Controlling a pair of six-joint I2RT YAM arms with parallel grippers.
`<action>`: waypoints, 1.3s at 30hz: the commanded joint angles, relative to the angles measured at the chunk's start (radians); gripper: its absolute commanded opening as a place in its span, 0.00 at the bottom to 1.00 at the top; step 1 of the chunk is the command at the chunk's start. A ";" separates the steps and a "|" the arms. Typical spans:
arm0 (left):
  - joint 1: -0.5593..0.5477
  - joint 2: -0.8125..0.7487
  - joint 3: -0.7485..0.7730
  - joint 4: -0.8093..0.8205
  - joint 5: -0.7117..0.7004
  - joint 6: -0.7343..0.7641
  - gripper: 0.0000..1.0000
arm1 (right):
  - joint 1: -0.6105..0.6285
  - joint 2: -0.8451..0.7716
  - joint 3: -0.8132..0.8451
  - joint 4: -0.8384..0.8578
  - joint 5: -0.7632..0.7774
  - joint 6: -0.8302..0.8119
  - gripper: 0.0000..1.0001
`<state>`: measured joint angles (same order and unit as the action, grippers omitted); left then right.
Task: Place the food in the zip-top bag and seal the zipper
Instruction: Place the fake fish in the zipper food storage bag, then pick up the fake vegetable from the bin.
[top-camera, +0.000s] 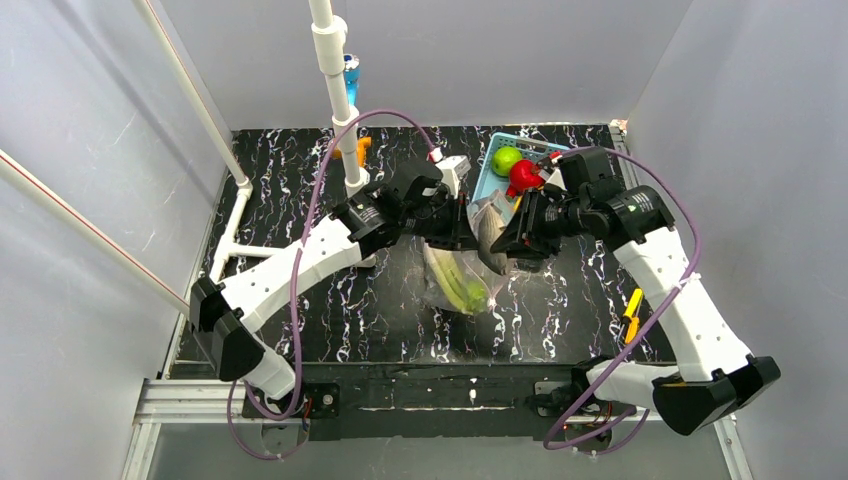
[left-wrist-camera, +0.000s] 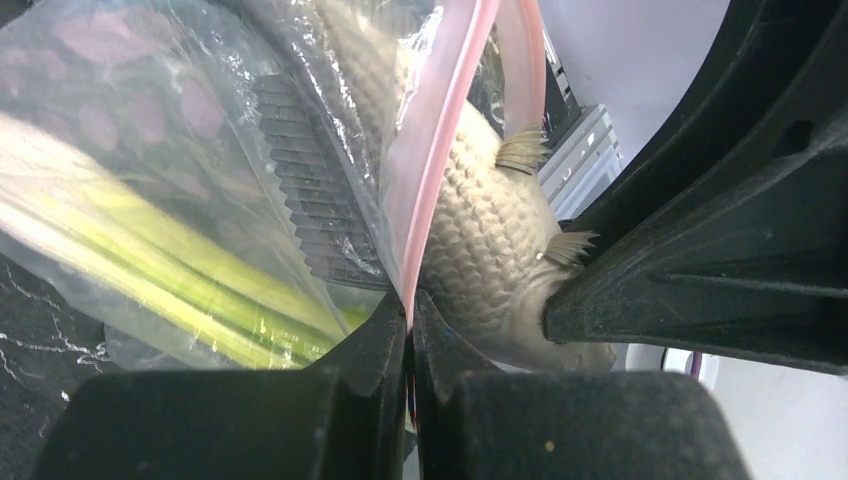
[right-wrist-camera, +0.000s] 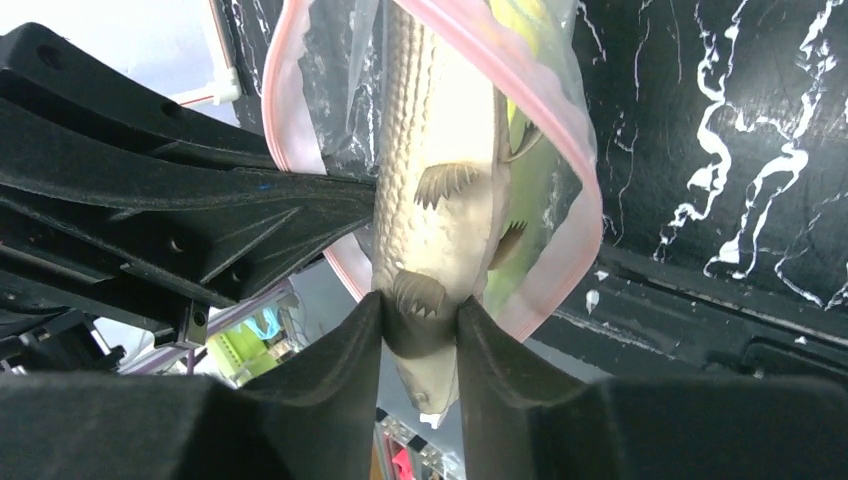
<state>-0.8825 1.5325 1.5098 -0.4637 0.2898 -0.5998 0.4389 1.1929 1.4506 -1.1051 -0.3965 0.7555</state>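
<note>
The zip-top bag (top-camera: 455, 285) hangs in the middle of the black mat with the white-green leek (top-camera: 465, 292) inside it. My left gripper (left-wrist-camera: 411, 300) is shut on the pink zipper (left-wrist-camera: 440, 170) and holds one side of the mouth up. A grey scaly toy fish (right-wrist-camera: 435, 150) sticks tail-first into the bag's mouth, its head outside. My right gripper (right-wrist-camera: 420, 310) has both fingertips against the flanks of the fish behind its head. A green fruit (top-camera: 506, 159) and a red tomato (top-camera: 524, 177) lie in the blue basket (top-camera: 484, 185).
The blue basket stands at the back, right behind both grippers. A white pipe stand (top-camera: 335, 90) with an orange clip (top-camera: 360, 148) rises at the back left. Grey walls close in the mat on three sides.
</note>
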 joint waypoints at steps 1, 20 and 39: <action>-0.034 -0.099 -0.048 0.201 0.084 -0.141 0.00 | 0.040 0.021 0.033 0.256 -0.010 -0.008 0.45; -0.033 -0.127 -0.003 0.099 0.031 -0.106 0.00 | 0.070 -0.126 0.034 0.088 0.174 -0.280 0.74; -0.030 -0.303 -0.029 -0.088 -0.385 -0.050 0.00 | -0.073 -0.106 0.131 0.178 0.594 -0.259 0.98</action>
<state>-0.9180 1.2725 1.4658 -0.5447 -0.0038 -0.6859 0.4541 1.0237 1.5800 -0.9982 0.1723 0.4933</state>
